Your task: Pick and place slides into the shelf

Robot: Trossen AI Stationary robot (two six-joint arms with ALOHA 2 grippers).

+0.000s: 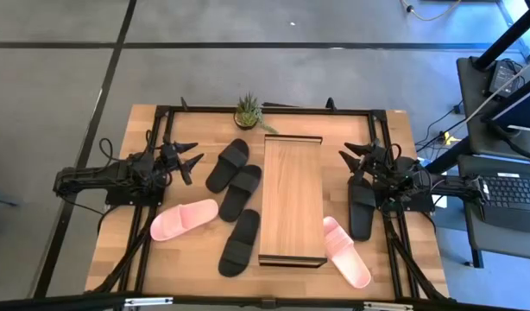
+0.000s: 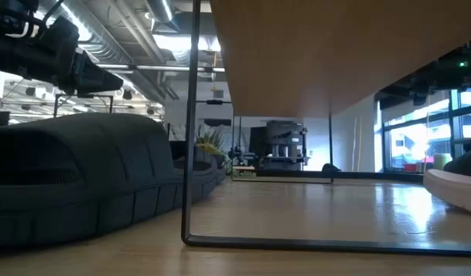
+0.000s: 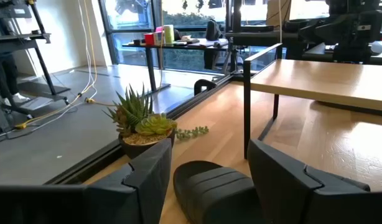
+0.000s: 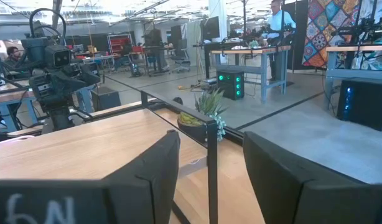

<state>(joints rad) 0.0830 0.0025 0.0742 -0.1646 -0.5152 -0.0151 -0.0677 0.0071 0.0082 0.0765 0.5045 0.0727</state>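
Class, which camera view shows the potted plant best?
The left wrist view: the potted plant is close and whole. The high view shows it small, from above; the right wrist view behind a shelf leg; the low view far off.

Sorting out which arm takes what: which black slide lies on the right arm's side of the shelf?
The black slide just below the right gripper, beside the pink one. The other three black slides lie left of the shelf.
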